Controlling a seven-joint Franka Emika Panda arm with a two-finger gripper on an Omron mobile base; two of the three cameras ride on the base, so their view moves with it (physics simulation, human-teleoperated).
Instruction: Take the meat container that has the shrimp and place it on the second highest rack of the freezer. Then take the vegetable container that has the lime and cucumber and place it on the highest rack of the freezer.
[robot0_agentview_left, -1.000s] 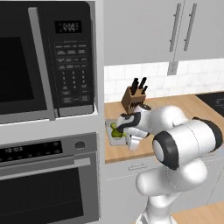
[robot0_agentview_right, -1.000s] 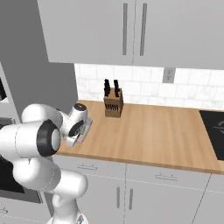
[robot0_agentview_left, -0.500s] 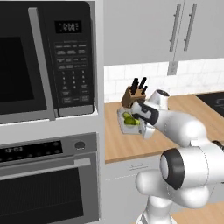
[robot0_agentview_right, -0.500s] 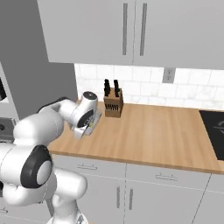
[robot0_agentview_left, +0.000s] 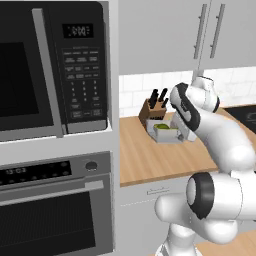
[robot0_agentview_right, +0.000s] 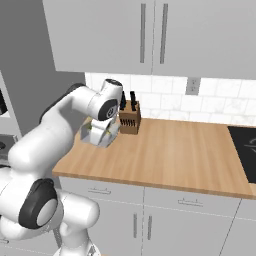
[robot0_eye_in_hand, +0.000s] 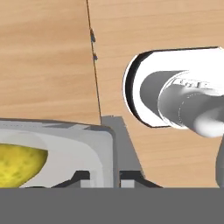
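Vegetable container (robot0_agentview_left: 166, 133) up off the wooden counter (robot0_agentview_left: 150, 160), pinched at its wall by the gripper (robot0_eye_in_hand: 115, 176), one finger on each side of the wall. A lime (robot0_eye_in_hand: 17, 167) sits inside it. Knife block (robot0_agentview_left: 152, 107) just behind it, against the tiled wall. Left of the counter, the microwave (robot0_agentview_left: 50, 65) stacked over the oven (robot0_agentview_left: 55, 205). Wall cabinets (robot0_agentview_right: 150, 35) overhead, drawers (robot0_agentview_right: 165, 200) below the counter's front edge, cooktop (robot0_agentview_right: 245, 150) far right.
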